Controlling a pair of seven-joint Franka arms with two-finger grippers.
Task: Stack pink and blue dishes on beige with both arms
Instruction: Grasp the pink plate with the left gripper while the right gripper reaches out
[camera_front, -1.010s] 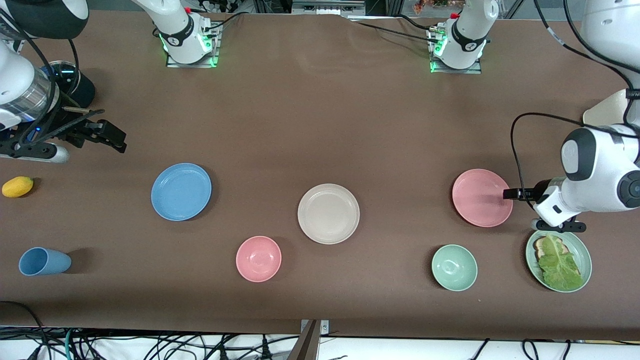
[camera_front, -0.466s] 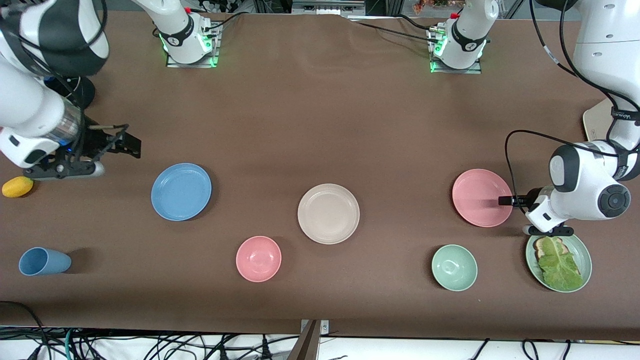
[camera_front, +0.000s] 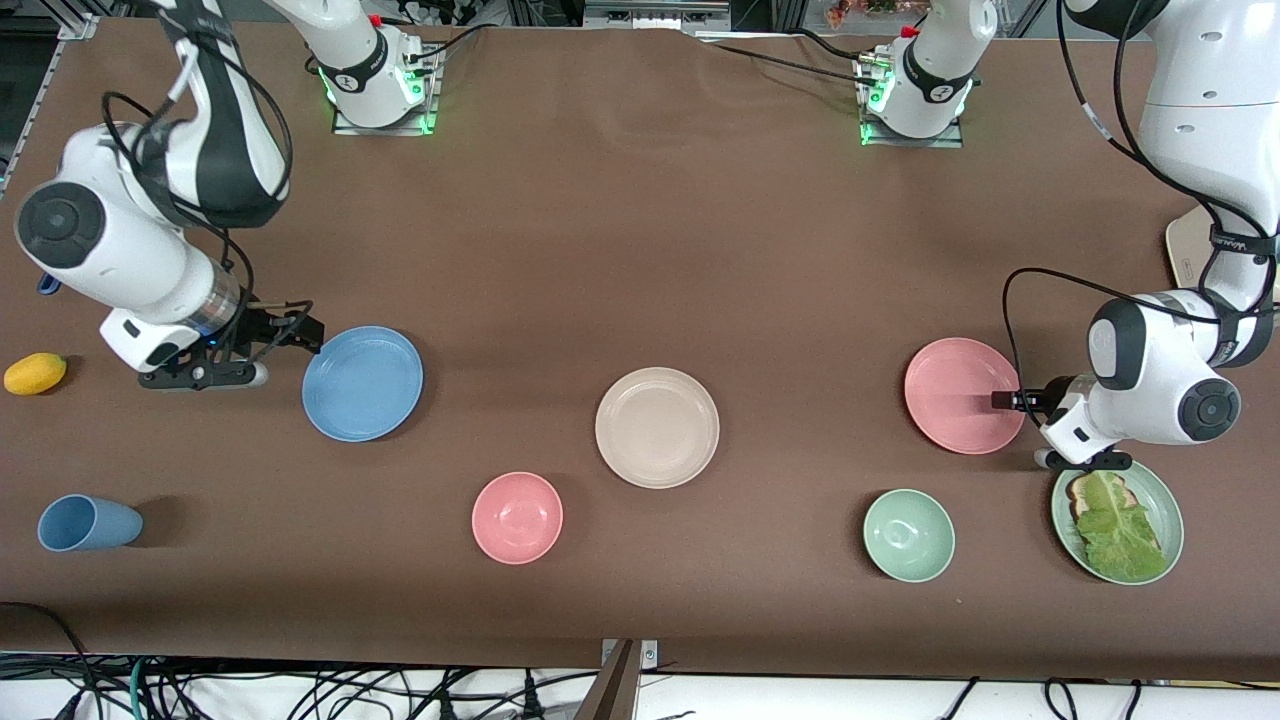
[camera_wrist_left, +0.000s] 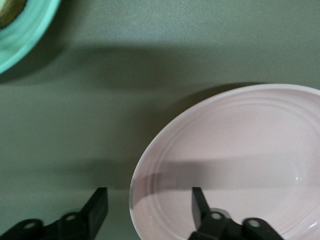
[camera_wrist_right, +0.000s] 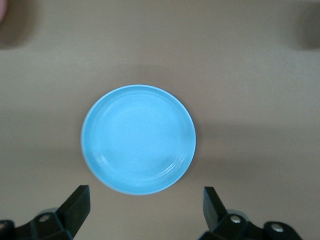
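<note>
The pink plate (camera_front: 958, 390) lies toward the left arm's end of the table, the blue plate (camera_front: 362, 383) toward the right arm's end, and the beige plate (camera_front: 657, 427) between them. My left gripper (camera_front: 1003, 400) is low at the pink plate's edge. In the left wrist view, the left gripper (camera_wrist_left: 150, 192) is open and straddles the pink plate (camera_wrist_left: 240, 150) at its rim, one finger over the plate and one over the table. My right gripper (camera_front: 305, 335) hangs open just beside the blue plate. In the right wrist view, the blue plate (camera_wrist_right: 138, 139) lies ahead of the right gripper (camera_wrist_right: 145, 192), with nothing between the fingers.
A pink bowl (camera_front: 517, 517) and a pale green bowl (camera_front: 908, 535) sit nearer the front camera. A green plate of toast and lettuce (camera_front: 1160, 495) lies close under the left wrist. A blue cup (camera_front: 88, 522) and a lemon (camera_front: 35, 373) lie at the right arm's end.
The right arm has swung down and across, from near the lemon to the blue plate's edge. The left gripper has crept slightly farther over the pink plate's rim. No plate has moved.
</note>
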